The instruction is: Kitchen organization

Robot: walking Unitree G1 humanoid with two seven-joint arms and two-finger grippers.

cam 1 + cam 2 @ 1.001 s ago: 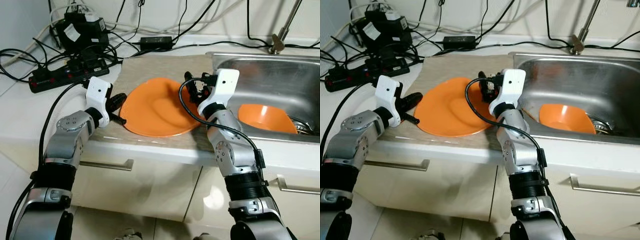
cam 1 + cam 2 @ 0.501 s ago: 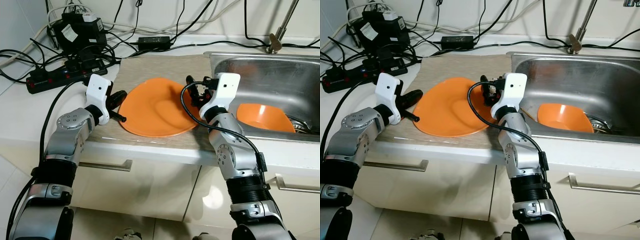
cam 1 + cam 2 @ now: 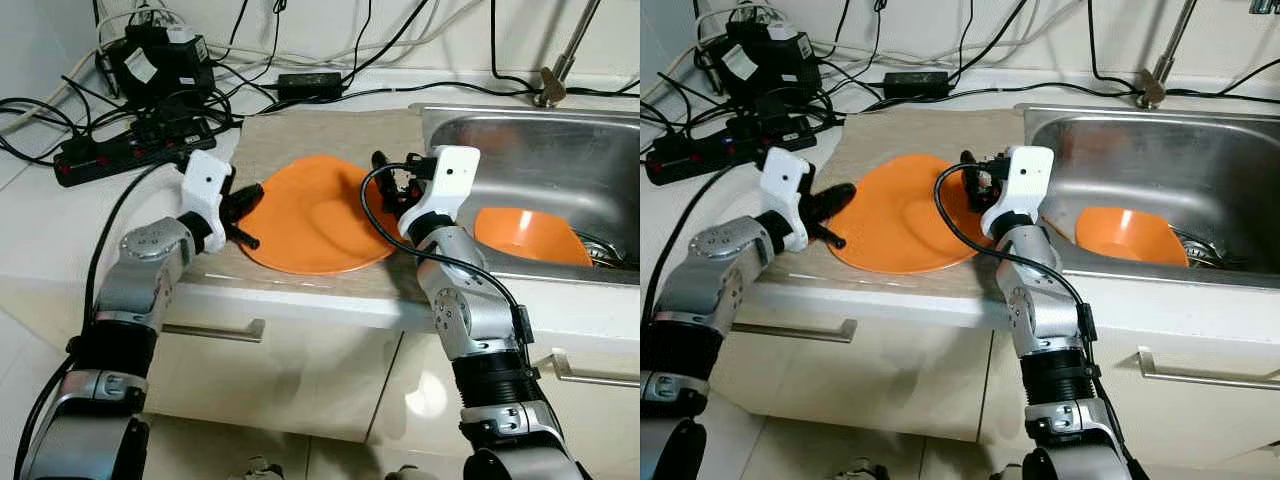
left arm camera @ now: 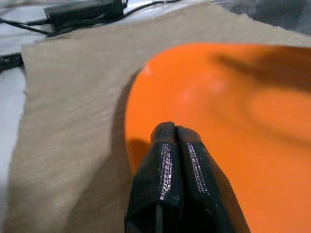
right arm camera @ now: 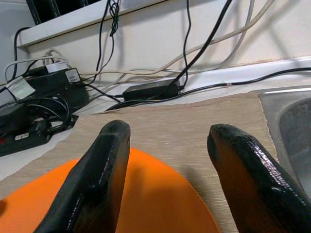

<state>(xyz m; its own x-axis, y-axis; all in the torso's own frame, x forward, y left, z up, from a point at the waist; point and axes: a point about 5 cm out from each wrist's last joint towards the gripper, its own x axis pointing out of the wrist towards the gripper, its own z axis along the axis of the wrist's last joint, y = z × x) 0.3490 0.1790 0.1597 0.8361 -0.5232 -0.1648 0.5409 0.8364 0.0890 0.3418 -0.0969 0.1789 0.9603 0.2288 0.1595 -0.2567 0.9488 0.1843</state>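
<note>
One orange plate [image 3: 315, 215] lies on a beige mat [image 3: 330, 135] near the counter's front edge, with the left gripper [image 4: 171, 141], its fingers pressed together, at the plate's left rim and the right gripper [image 5: 167, 145], fingers spread wide, over its right rim. Just right of the mat, one orange bowl [image 3: 527, 236] sits in the steel sink [image 3: 560, 160]. Farther back, a black power strip [image 3: 125, 145], an adapter [image 3: 313, 83] and tangled cables [image 3: 300, 50] crowd the wall, and one faucet [image 3: 560, 70] stands behind the sink.
</note>
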